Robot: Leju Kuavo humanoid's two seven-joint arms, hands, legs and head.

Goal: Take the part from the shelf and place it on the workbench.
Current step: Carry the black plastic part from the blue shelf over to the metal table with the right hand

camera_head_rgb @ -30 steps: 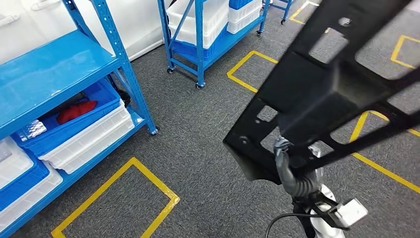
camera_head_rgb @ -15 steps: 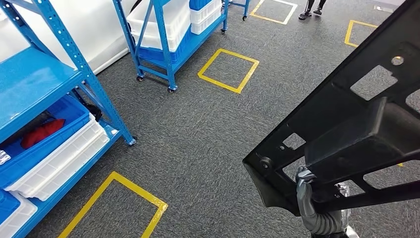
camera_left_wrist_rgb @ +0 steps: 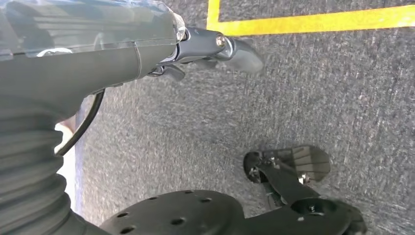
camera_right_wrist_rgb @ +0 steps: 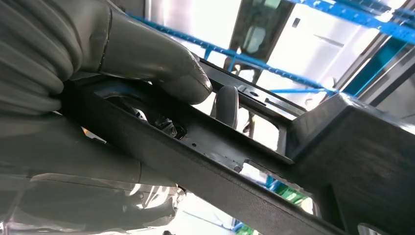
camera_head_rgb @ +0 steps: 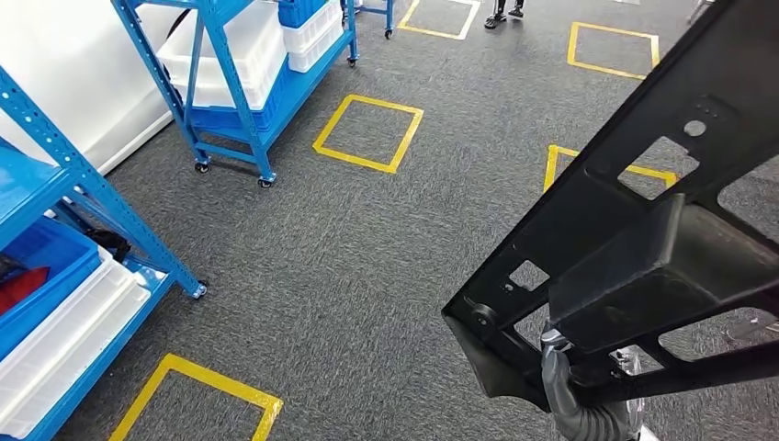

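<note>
The part is a large black metal frame with cut-out openings, tilted across the right side of the head view, off the shelf and above the floor. My right hand grips its lower edge from beneath. In the right wrist view the thick grey thumb presses on a bar of the black frame, and a dark finger shows behind it. My left hand hangs over the grey carpet and holds nothing, its fingers loosely apart.
The blue shelf stands at the left with a blue bin and white bins. A wheeled blue rack stands further back. Yellow tape squares mark the carpet. A person's feet show at the top.
The whole picture has shifted: the camera has turned right, so the shelf slides out at the left. The black part stays held in my right hand.
</note>
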